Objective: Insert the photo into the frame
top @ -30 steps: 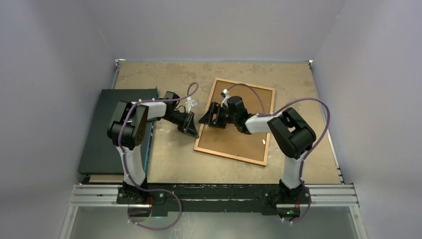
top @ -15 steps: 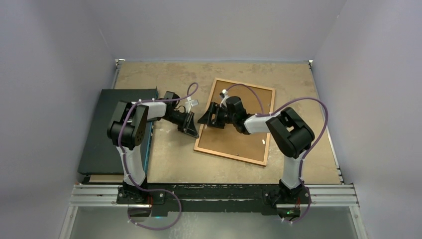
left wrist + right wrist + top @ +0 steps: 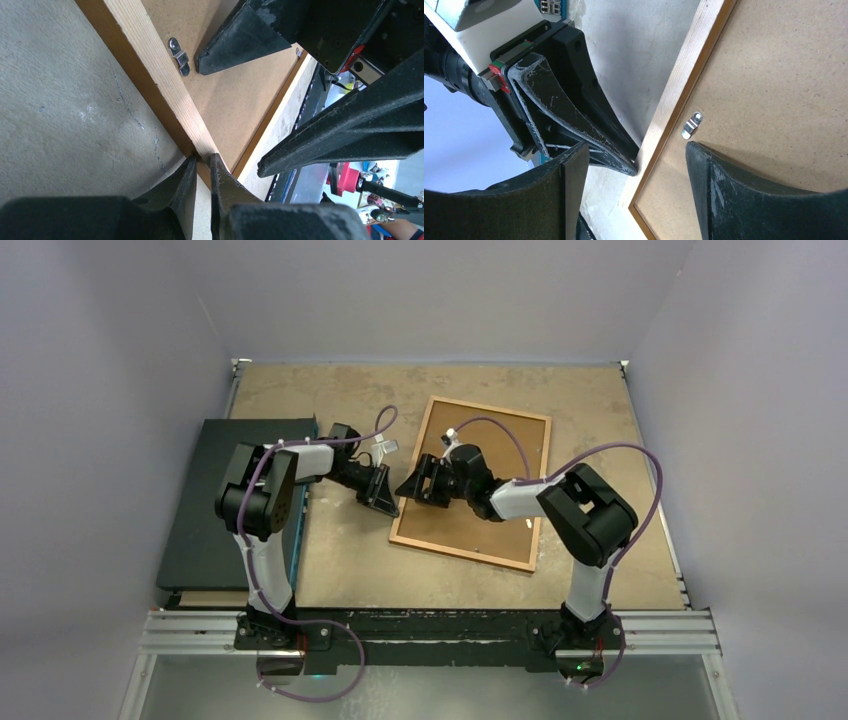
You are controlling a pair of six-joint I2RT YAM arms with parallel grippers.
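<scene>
The frame (image 3: 466, 553) lies face down right of the table's middle, with a plain brown backing board (image 3: 470, 525) filling it. My left gripper (image 3: 393, 508) reaches its left rail; in the left wrist view that gripper (image 3: 203, 160) is shut on the light wooden rail (image 3: 150, 60). My right gripper (image 3: 410, 487) hovers over the same edge and stands open (image 3: 636, 150), one finger outside the rail (image 3: 679, 80), the other over the board (image 3: 774, 75) by a small metal clip (image 3: 691, 125). The photo is out of view.
A dark flat box (image 3: 215, 500) lies along the table's left side, beside the left arm. Grey walls close in the table at the back and on both sides. The two grippers nearly touch at the frame's left rail.
My right gripper has slid a little toward the near side along the frame's left edge. The left gripper has stayed in place on the rail.
</scene>
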